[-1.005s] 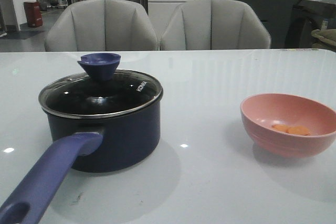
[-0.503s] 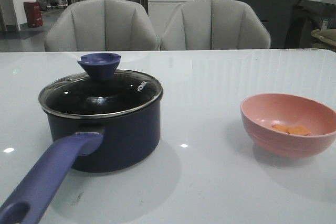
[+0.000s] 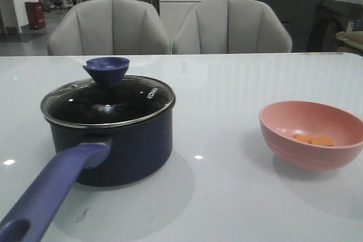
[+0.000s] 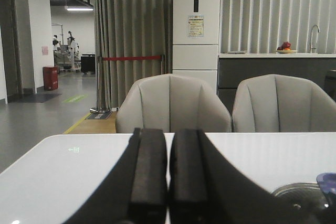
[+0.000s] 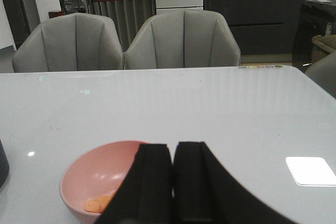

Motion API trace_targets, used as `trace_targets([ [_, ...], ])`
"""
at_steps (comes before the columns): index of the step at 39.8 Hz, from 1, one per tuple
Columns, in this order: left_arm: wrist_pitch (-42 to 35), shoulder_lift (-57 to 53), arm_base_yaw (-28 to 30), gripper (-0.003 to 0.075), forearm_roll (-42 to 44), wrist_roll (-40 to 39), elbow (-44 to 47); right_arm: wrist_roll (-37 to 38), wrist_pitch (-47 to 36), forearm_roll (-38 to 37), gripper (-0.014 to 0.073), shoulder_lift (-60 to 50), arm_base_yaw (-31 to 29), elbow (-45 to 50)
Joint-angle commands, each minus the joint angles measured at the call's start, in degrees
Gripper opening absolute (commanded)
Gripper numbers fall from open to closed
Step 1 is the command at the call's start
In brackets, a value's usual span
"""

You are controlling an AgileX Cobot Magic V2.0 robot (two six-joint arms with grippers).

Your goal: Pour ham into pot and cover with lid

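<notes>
The dark navy pot [image 3: 113,145] stands at the table's left, its blue-purple handle [image 3: 48,194] pointing toward me. The glass lid [image 3: 108,103] with its blue-purple knob [image 3: 106,71] sits on the pot; its rim and knob show in the left wrist view [image 4: 310,192]. Two orange ham slices [image 3: 315,139] lie in the pink bowl [image 3: 312,134] at the right. They also show in the right wrist view [image 5: 98,203] inside the bowl [image 5: 89,177]. My left gripper [image 4: 169,171] is shut and empty. My right gripper [image 5: 172,179] is shut and empty, on the near side of the bowl. Neither gripper shows in the front view.
Two grey chairs [image 3: 110,26] stand behind the table's far edge. A white square patch [image 5: 310,170] lies on the table to the right of the bowl. The white table [image 3: 227,94] spreads between pot and bowl.
</notes>
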Motion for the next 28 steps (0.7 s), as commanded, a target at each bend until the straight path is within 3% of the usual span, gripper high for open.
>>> trace_targets([
  [1,3.8,3.6,0.1,0.0114,-0.5,-0.2,-8.1,-0.2,-5.0,-0.7,0.0145,-1.1,-0.2,0.4],
  [9,20.4,12.3,0.1,0.0114,-0.5,-0.2,-20.1,-0.2,-5.0,-0.7,0.0145,-1.1,-0.2,0.4],
  [28,22.9,15.9,-1.0,0.013,0.2,-0.2,-20.0,-0.2,-5.0,-0.7,0.0145,-1.1,-0.2,0.4],
])
